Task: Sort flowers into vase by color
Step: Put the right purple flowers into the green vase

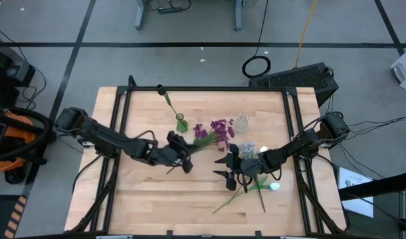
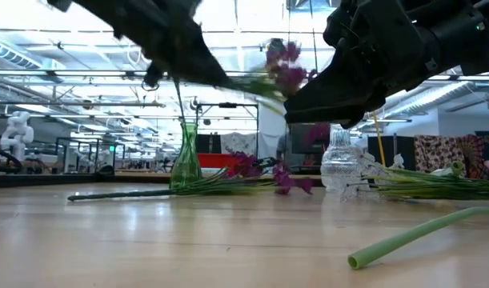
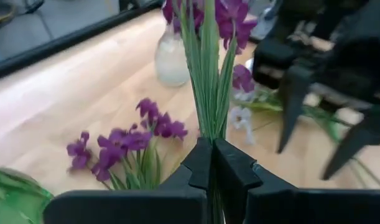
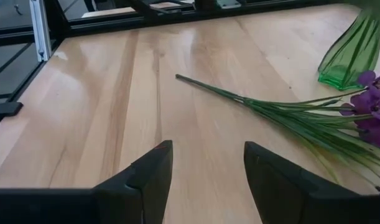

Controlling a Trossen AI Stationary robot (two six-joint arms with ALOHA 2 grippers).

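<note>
Already clamped on a purple flower stem (image 3: 208, 81), the left gripper (image 1: 179, 154) hangs mid-table with its fingers pressed together around the thin green stalks. The green vase (image 1: 181, 123) stands toward the far edge, a clear vase (image 1: 242, 122) to its right, and more purple flowers (image 1: 216, 131) lie between them. The right gripper (image 1: 230, 167), jaws spread and empty, hovers close by. A thin stem could slip or snag the lying blooms, and the arms risk collision.

We see bare table (image 1: 136, 199) along the near-left side; mid-table is crowded: green vase (image 1: 181, 123), clear vase (image 1: 242, 121), purple flowers (image 1: 212, 133) lying between, stems by the right gripper (image 1: 229, 167).
</note>
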